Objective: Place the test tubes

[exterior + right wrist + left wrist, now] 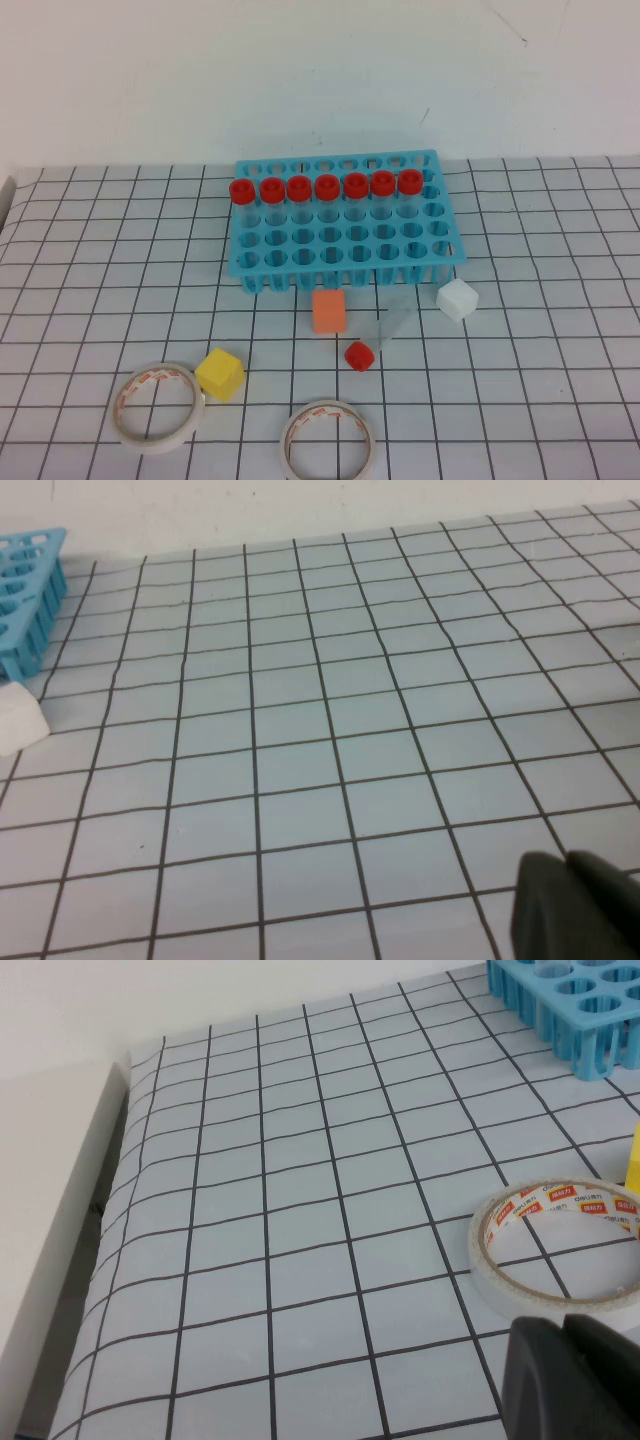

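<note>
White grid-lined surface (560, 260). Blue plastic test-tube rack (345, 268) stands mid-surface, far side. Orange cube (329, 311) just in front of rack. White cube (457, 299) off rack's front right corner. Clear test tube with red cap (385, 328) lies on its side between orange and white cubes, cap end toward robot. Yellow cube (220, 373) front left, just beside white tape roll (150, 440). Second white tape roll (330, 406) front centre, cut by frame edge.

- There's the left gripper (568, 1348) at the edge of its wrist view: matte black, smooth, rounded on top, with a thin seam between its two halves.
- And the right gripper (570, 882) looks alike: dark charcoal plastic, soft rounded corners, one fine seam.
</note>
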